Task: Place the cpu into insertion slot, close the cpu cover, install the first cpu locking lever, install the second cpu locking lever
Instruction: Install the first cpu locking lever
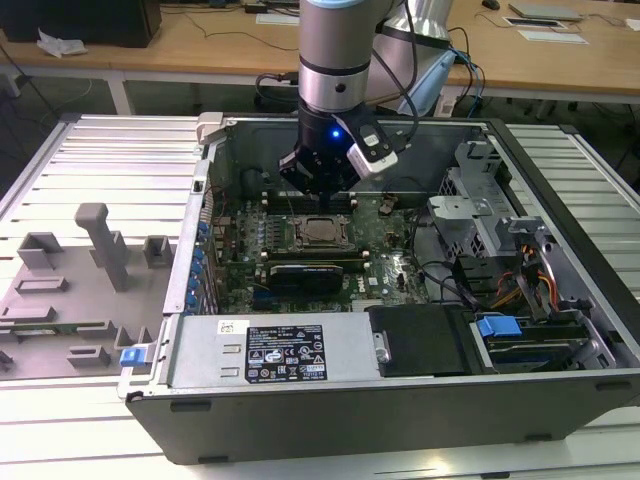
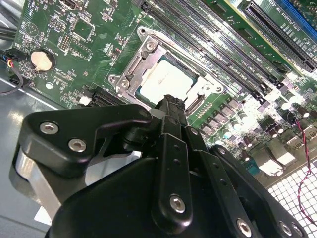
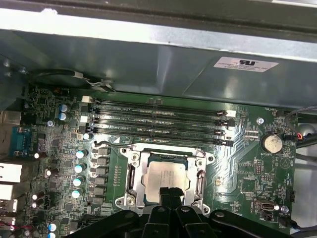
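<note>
Though within the cpu cover (image 3: 132, 174), cpu (image 3: 166, 173) pale silvery-beige, square.

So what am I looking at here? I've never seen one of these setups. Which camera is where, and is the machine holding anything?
The exterior view shows a robot arm reaching down into an open computer case. The case lies on a slatted metal table, and grey plastic fixtures sit at the exterior view's left. The two wrist views come from cameras riding on the arm. They look past its black claw at the green motherboard. There the cpu, a square chip with a pale metal top, lies flat with the cpu cover, a silver frame, around it. The claw is at the chip's edge with its fingers together and nothing between them. I cannot tell if it touches.
</note>
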`<state>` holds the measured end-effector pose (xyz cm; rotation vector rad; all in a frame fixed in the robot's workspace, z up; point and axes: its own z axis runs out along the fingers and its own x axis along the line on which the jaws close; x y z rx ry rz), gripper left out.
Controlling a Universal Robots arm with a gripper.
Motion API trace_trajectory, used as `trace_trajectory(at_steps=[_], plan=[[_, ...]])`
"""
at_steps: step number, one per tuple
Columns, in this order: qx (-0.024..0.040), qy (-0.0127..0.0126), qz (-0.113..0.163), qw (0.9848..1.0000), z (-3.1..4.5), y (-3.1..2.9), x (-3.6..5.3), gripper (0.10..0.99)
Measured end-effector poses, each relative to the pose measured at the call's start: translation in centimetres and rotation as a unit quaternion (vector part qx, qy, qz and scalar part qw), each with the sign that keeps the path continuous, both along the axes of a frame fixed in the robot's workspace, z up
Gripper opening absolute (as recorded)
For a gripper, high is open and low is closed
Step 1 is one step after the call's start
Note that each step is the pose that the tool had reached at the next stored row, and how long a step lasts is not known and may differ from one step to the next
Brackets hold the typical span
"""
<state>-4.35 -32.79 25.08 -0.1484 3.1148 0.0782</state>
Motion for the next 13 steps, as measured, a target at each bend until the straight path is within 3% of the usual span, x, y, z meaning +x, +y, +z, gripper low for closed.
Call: trace_trajectory(at_steps=[6,13], plan=[[0.0052,0.0,0.0,1.0,0.0,0.0,0.0,0.106],[0.0053,0.0,0.0,1.0,0.0,0.0,-0.47,0.106]])
